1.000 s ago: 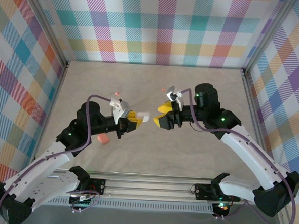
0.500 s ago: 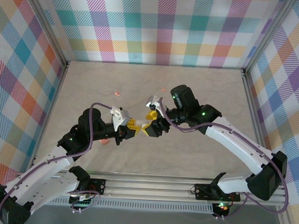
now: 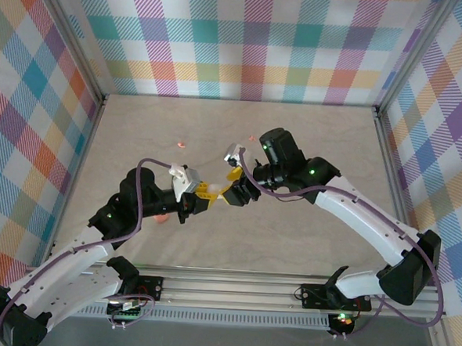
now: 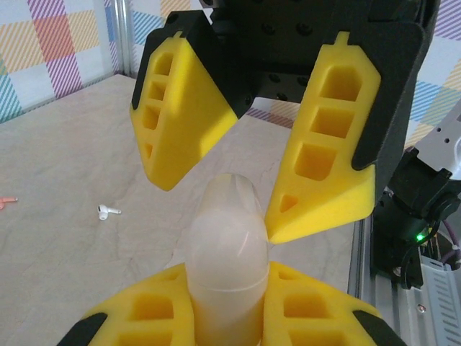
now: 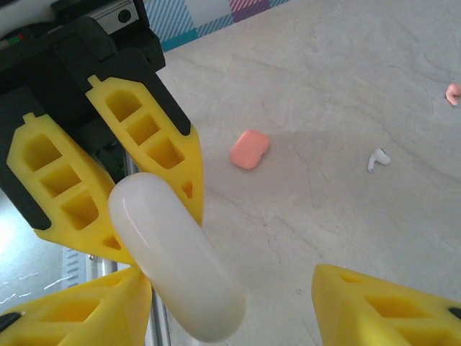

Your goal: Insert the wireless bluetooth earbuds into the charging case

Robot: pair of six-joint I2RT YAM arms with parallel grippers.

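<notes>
Since a second ago the right arm has swung down and left over the desk (image 3: 319, 139), bringing the right pincer (image 3: 231, 192) nose to nose with the left pincer (image 3: 211, 195); over the last half-second it has barely shifted. No earbud is in either pincer. A white earbud (image 4: 108, 211) lies flat on the desk, well apart from both. In the left wrist view it sits off to the left of the right pincer's fingers and beyond them. Its long axis runs roughly side to side, stem toward the right as far as so small a thing shows. The right wrist view has a white earbud (image 5: 377, 158) beyond and to the right of that pincer, slanting from lower left to upper right. A pink earbud (image 5: 454, 92) is cut by the right edge of that view. From above, a pink earbud (image 3: 181, 144) lies beyond the left pincer, too small to tell which way it points. The pink case (image 5: 249, 149) rests on the desk by the left arm's wrist, well short of the earbuds. The left pincer is clamped on the white case (image 5: 176, 252), whose long axis runs along that pincer's reach, its free rounded end toward the right pincer. The right pincer's jaws stand apart on either side of that end, one finger close against the case, the other clear of it.
</notes>
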